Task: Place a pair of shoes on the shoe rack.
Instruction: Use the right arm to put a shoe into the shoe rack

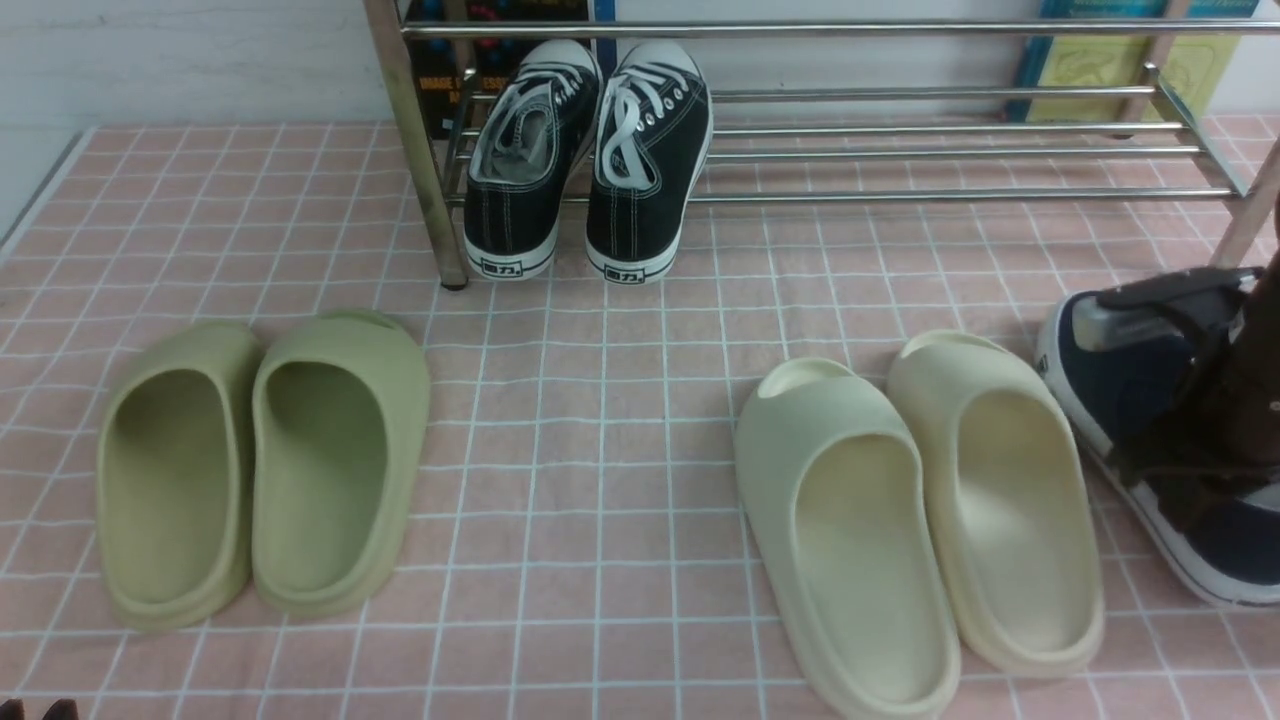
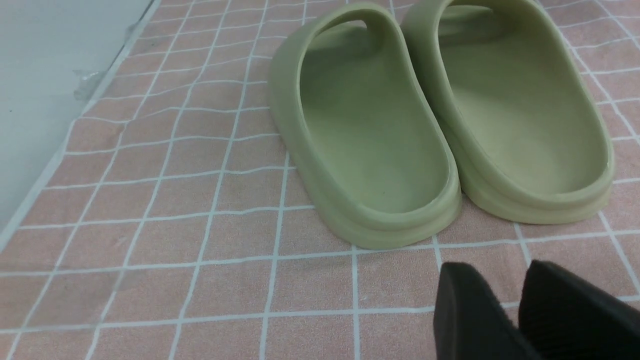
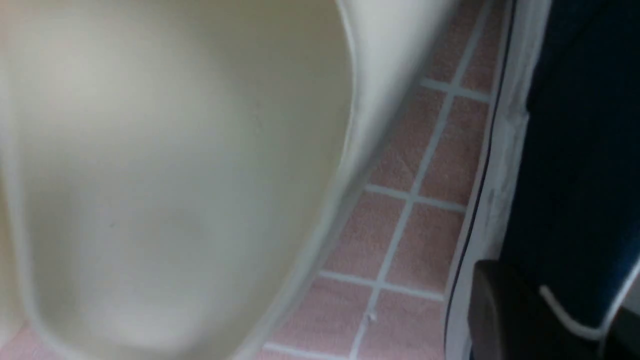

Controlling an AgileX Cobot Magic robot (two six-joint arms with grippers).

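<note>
Lying on the pink cloth [image 1: 600, 450] (a napped fabric ruled into squares by thin white lines), the navy slip-on shoe [image 1: 1110, 390] sits at the right edge of the front view. It is in front of the right-hand leg of the shoe rack [image 1: 900, 150] and not on its bars. Its upper is matte dark canvas over a smooth white rubber sole with a thin dark stripe, and the lining at the opening is pale grey. Just beside it are the cream foam slides [image 1: 920, 520], thick, rounded and seamless, with deep scooped footbeds. The green foam slides [image 1: 260, 460] have the same moulded shape and lie well apart on the left of the cloth.

The rack is made of shiny chrome tubes, long horizontal bars between upright legs. The black lace-up sneakers [image 1: 590, 150] stand at the left end of its lower tier, heels towards the camera, and the bars to their right are bare.

The right gripper [image 1: 1180, 390] is down on the navy shoe, with its dark frame across the opening. In the right wrist view, one black finger [image 3: 500, 315] stands on the inner side of the white sole wall, with the navy canvas [image 3: 575, 150] just past it. I cannot tell whether the jaws are clamped on the shoe.

The left gripper [image 2: 505, 295] hangs low over the cloth near the heels of the green slides [image 2: 400, 125]. Its ribbed black fingers are set narrow, with a slim gap and nothing between them.
</note>
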